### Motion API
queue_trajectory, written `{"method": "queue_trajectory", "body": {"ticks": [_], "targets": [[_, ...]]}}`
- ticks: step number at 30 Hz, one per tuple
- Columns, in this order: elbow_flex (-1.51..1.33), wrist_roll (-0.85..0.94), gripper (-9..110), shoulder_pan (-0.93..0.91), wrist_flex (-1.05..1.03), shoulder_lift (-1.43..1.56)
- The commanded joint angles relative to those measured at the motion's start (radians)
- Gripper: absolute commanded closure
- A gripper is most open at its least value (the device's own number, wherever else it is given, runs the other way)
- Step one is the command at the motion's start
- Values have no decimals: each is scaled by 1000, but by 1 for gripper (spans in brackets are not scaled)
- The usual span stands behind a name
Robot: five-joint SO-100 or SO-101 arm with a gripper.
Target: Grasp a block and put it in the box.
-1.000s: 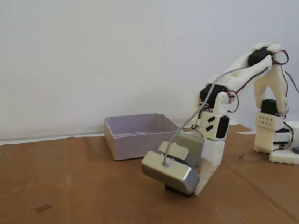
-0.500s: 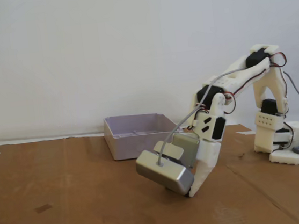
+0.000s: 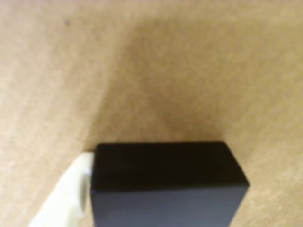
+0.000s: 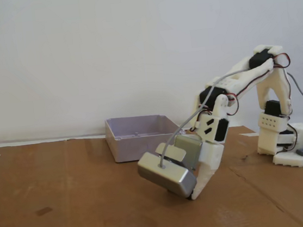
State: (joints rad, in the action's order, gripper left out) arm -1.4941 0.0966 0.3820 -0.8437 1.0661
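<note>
In the wrist view the black block (image 3: 165, 184) fills the lower middle, lying on brown cardboard. One white finger (image 3: 71, 189) rests against its left side; the other finger is out of sight. In the fixed view my gripper (image 4: 193, 193) is down at the cardboard, right of the middle, and the grey housing (image 4: 166, 175) on it hides the block. The pale lilac-grey box (image 4: 138, 145) stands behind and to the left of the gripper, apart from it. The jaws are open, not closed on the block.
Brown cardboard (image 4: 68, 199) covers the table, with a dark spot (image 4: 44, 211) at the left. The arm's white base (image 4: 286, 142) and its cables sit at the right edge. A plain white wall stands behind.
The gripper has moved slightly left, low over the cardboard since the first frame. The block, visible under the housing then, is now hidden in the fixed view. Almost no motion in the last half second.
</note>
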Motion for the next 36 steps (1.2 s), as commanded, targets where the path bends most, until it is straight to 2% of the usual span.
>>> {"method": "queue_trajectory", "body": {"ticks": [1,30,36], "targets": [[40,-9,41,-3,20,3],[-31,-20,41,-2,20,2],[-40,-41,49,-2,18,2]]}}
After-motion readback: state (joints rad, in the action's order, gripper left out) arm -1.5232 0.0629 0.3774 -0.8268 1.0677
